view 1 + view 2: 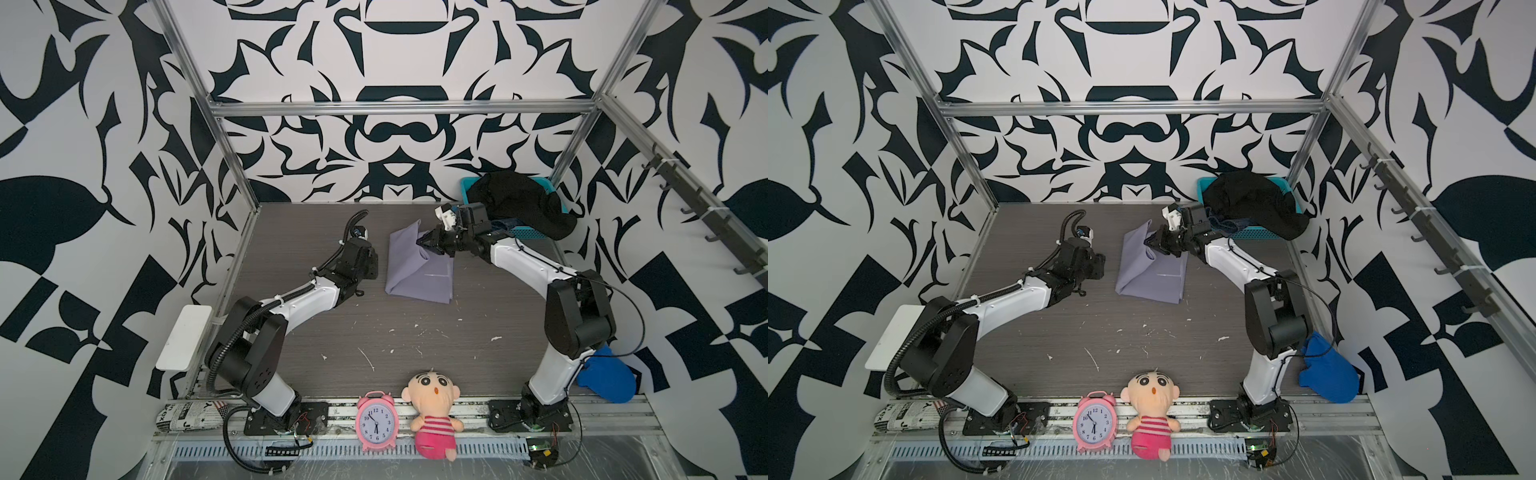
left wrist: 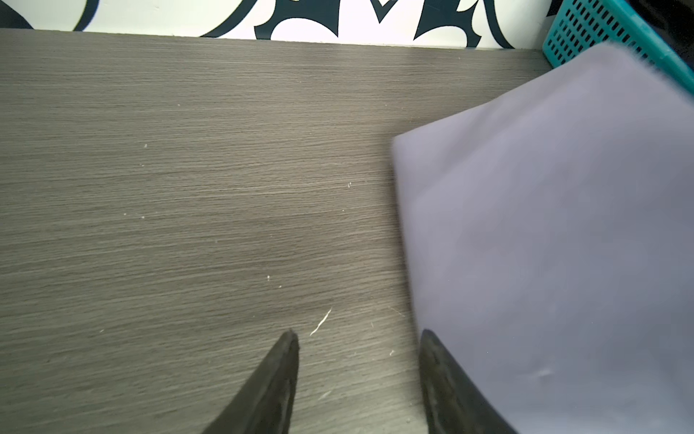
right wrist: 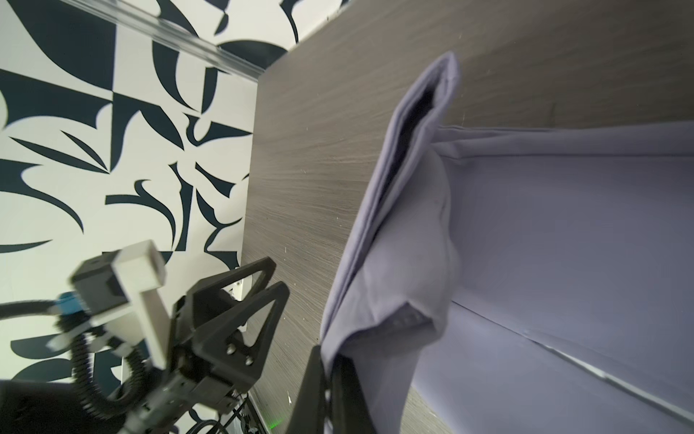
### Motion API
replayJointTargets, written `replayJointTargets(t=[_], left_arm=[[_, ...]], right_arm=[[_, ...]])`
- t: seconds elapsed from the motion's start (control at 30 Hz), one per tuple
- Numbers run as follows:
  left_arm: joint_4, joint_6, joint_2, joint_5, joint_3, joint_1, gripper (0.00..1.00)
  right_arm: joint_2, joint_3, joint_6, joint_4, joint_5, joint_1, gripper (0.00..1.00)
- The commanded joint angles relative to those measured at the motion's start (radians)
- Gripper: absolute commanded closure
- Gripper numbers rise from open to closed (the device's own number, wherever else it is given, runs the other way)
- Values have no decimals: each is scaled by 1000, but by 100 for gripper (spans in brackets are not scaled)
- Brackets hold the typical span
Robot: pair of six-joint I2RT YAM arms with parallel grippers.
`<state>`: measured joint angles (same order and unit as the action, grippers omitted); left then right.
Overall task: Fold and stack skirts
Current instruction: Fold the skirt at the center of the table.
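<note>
The purple skirt (image 1: pixel 417 272) lay half folded in the middle of the surface (image 1: pixel 332 328), soft and floppy, with the right end effector (image 1: pixel 422 243) clenched on its lifted edge and the left end effector (image 2: pixel 358 338) released beside it, so a thick hem looked best to grab.

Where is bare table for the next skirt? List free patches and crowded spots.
Free: the middle of the table, between the lavender skirt and the clock and doll; the back-left strip beyond the left claw. Crowded: back right, where the right claw grips the lavender skirt beside the basket heaped with the black skirt.
</note>
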<state>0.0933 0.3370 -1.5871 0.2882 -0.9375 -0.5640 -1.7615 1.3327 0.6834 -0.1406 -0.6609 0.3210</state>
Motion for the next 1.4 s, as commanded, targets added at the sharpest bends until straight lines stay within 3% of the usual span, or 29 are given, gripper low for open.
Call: replayJointTargets(t=[0.0,0.13,0.27,0.37,0.6,0.83,1.13,1.37], left_arm=[[28,7,-17,0,12,3,46],[98,-27,-11,-97,33,-9,36],[299,-75,-8,-124,149,-55,13],[347,-74,-54,-176,159,-70,9],[302,-207,-200,-131,45,-173,6],[315,-205,-271,-48,-3,-175,5],[364,-192,-261,-89,13,-182,4],[382,-176,-232,102,93,-185,22]], right_arm=[[72,26,-28,-26,31,-8,100],[65,43,-23,-29,24,-8,100],[40,80,-19,-32,15,-7,100],[17,116,-16,-41,9,-2,100],[-34,199,-11,-60,8,37,100],[-49,241,-7,-61,2,71,100],[-63,236,23,-23,-10,86,100],[-78,251,42,19,-43,96,100]])
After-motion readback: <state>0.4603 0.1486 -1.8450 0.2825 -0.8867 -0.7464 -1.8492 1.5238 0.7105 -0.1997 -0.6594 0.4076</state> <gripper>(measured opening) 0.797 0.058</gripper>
